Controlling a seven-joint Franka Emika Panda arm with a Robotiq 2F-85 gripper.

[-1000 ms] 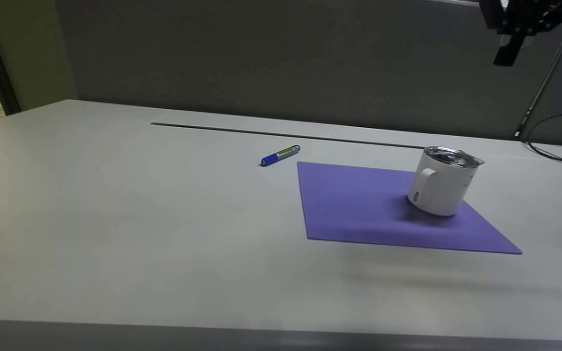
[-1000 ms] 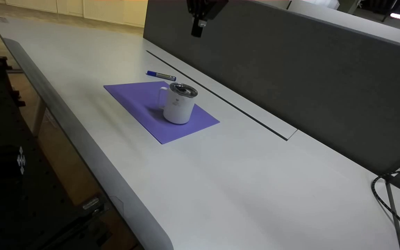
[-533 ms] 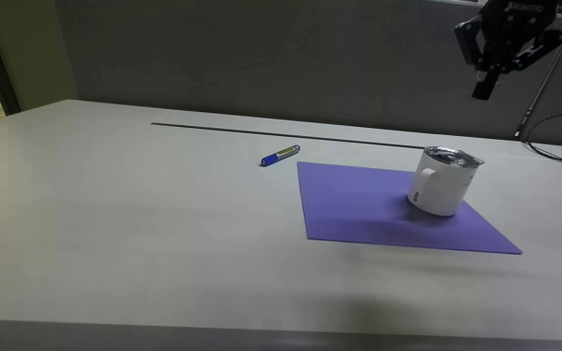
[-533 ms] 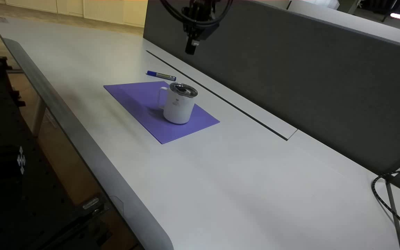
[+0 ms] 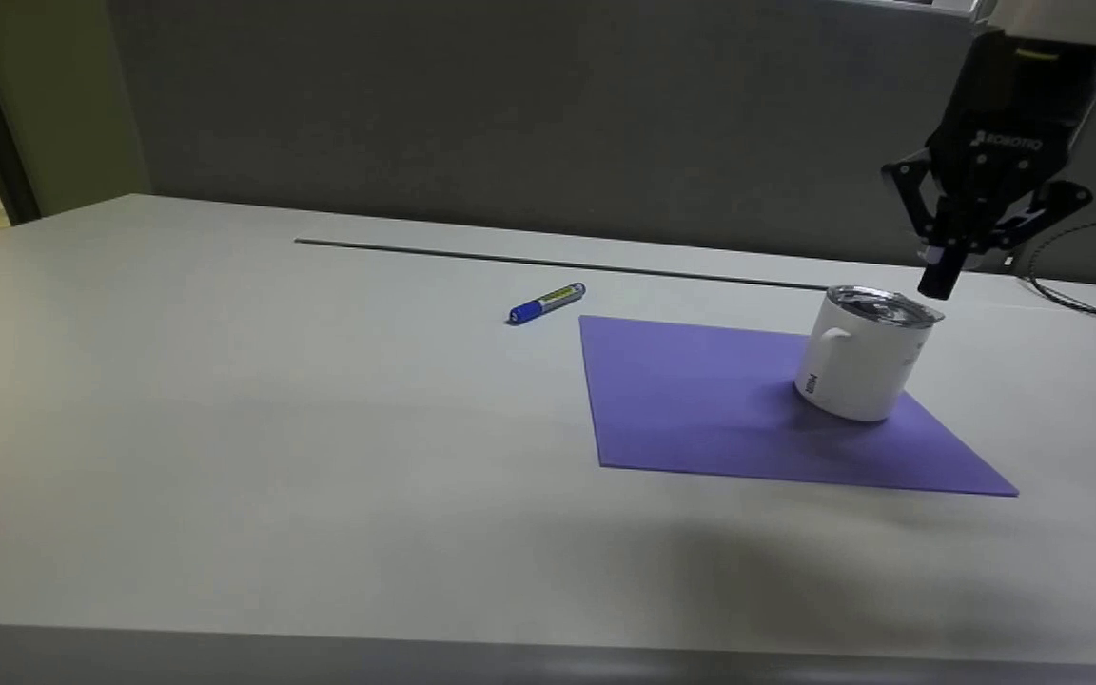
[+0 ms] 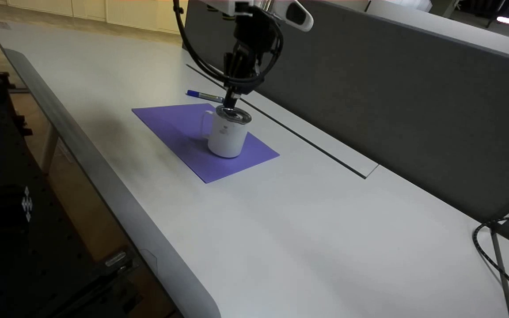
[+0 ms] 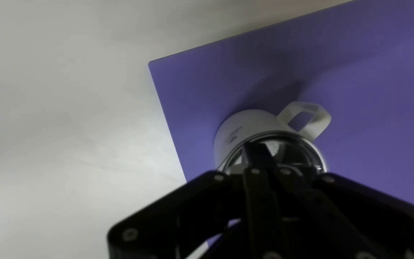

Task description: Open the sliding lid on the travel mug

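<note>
Pointing downward at a slight tilt, the Robotiq gripper (image 5: 935, 288) is held close to the sliding lid (image 5: 881, 306), by which the top of the travel mug (image 5: 854, 376) is covered. Its fingers (image 7: 258, 154) are pressed together into one narrow tip, and in the wrist view the round, shiny lid is partly hidden by it; whether the lid is touched cannot be told with certainty. The white mug is stood upright on a purple mat (image 5: 681, 390), near one of its edges, and a handle (image 7: 318, 126) is seen on its side. On the white table (image 5: 272, 428), near a corner of the mat, a blue-capped marker (image 5: 546, 303) is laid, apart from the mug. Behind the table, a dark grey partition (image 5: 510, 114) is shown in both exterior views.
</note>
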